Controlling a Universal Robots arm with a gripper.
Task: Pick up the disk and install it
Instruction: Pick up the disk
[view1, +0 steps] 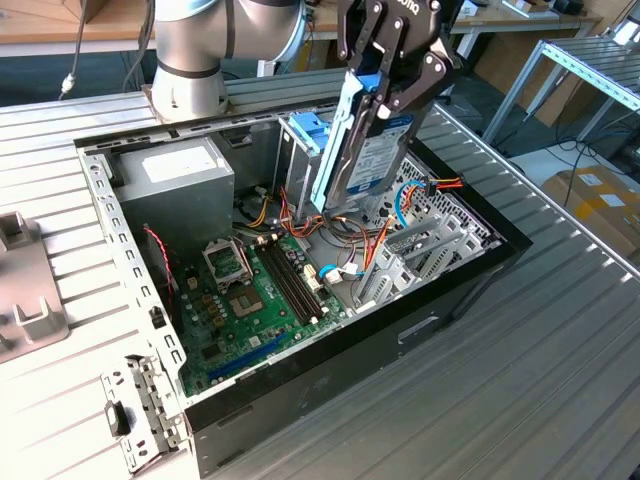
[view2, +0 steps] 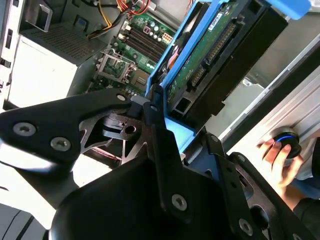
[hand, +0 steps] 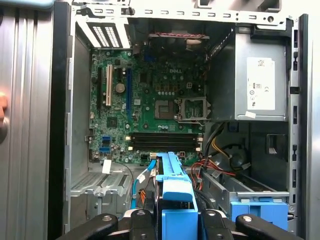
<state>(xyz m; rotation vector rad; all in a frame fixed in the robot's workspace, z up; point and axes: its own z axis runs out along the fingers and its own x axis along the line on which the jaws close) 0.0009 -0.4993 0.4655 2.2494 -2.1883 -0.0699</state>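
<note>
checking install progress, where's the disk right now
In the exterior view the disk is held on edge in the gripper, over the open computer case, beside the blue-handled cage.

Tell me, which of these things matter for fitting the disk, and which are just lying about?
In the job:
disk, held up over the open computer case
fingers, shut on the disk

Just there:
power supply box
motherboard
grey bracket, off to the exterior view's left
a person's hand on a knob
</note>
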